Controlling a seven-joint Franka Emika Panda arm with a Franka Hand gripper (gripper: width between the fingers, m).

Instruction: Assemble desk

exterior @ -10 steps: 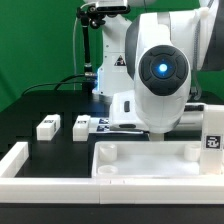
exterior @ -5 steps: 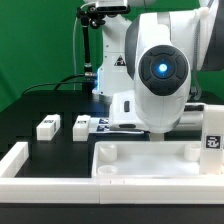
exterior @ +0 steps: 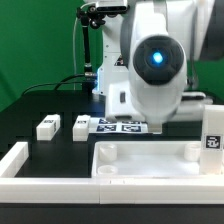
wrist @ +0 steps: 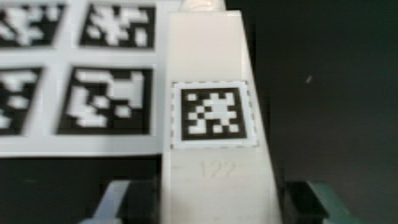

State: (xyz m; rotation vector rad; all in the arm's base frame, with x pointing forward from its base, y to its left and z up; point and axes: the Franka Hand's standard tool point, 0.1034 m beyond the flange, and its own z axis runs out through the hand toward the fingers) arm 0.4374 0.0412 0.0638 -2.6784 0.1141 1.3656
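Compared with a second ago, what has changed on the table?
The robot arm swung up and toward the exterior view's left, uncovering more of the marker board. The two loose desk legs, the desk top and the upright leg stayed put.

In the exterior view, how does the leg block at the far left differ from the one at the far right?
The far-left leg lies low on the black table; the far-right leg stands upright. The far-left leg sits clear of the desk top; the far-right leg rises at its end on the exterior view's right. Both are white blocks bearing a black-and-white tag.
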